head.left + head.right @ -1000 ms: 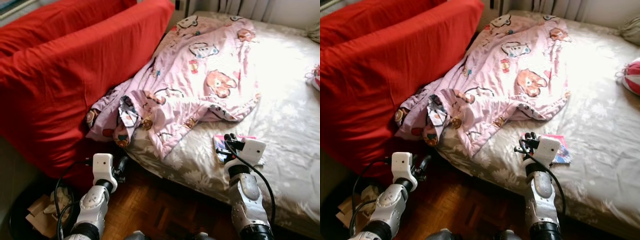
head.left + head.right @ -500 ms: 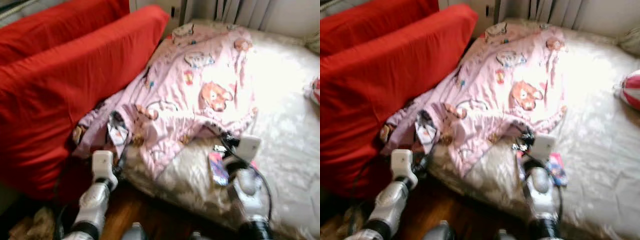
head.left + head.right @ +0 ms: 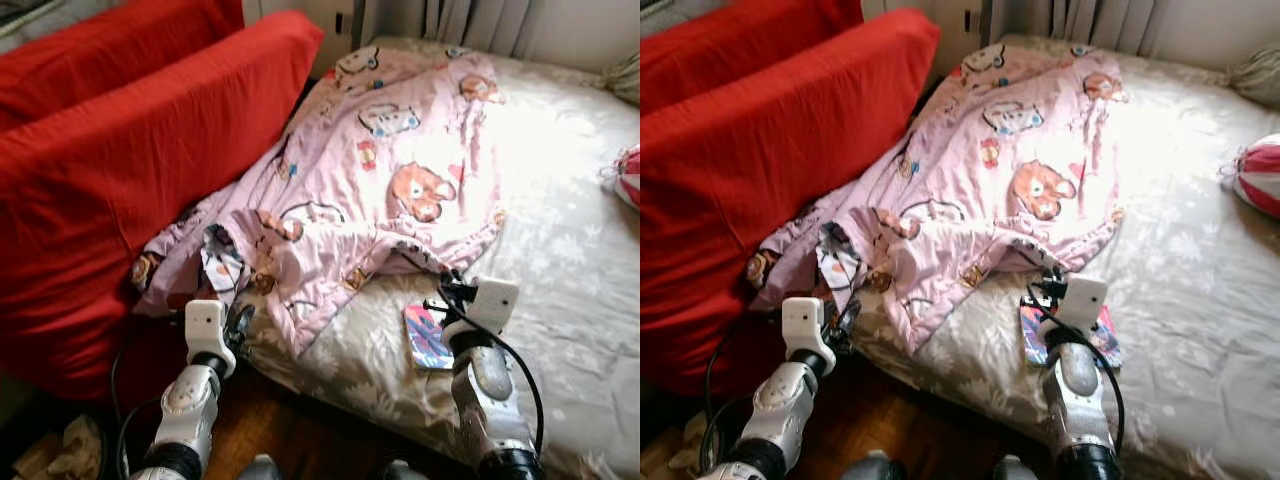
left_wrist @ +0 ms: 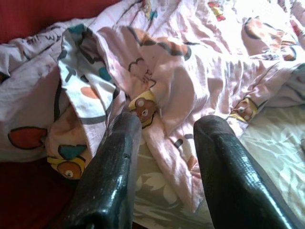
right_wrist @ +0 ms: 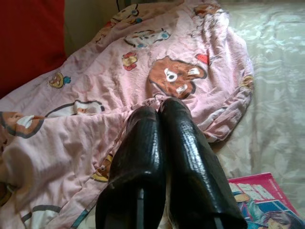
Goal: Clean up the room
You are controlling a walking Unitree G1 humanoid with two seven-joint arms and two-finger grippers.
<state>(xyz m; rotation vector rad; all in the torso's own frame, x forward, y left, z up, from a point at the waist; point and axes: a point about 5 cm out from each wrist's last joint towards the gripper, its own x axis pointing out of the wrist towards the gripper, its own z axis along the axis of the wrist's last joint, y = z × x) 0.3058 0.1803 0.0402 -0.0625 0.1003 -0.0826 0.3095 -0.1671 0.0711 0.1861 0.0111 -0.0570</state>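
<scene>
A pink blanket (image 3: 380, 170) printed with cartoon bears lies crumpled across the bed (image 3: 580, 250), its lower edge hanging over the near corner. A colourful magazine (image 3: 425, 335) lies flat on the sheet just below the blanket's edge. My right gripper (image 3: 447, 290) is shut with nothing in it, over the sheet beside the magazine (image 5: 259, 195), pointing at the blanket (image 5: 171, 71). My left gripper (image 4: 167, 129) is open and low at the bed's corner, its fingers (image 4: 114, 157) just short of the bunched blanket folds (image 4: 157, 71).
Large red cushions (image 3: 130, 150) lean against the bed's left side. A red-and-white striped bundle (image 3: 1260, 175) rests on the bed at the far right. Wooden floor (image 3: 270, 420) lies below the bed's corner, with crumpled paper (image 3: 75, 440) at the lower left.
The whole view has shifted as I move in towards the bed. Both grippers are now closer to the blanket's lower edge, and the magazine sits left of my right arm.
</scene>
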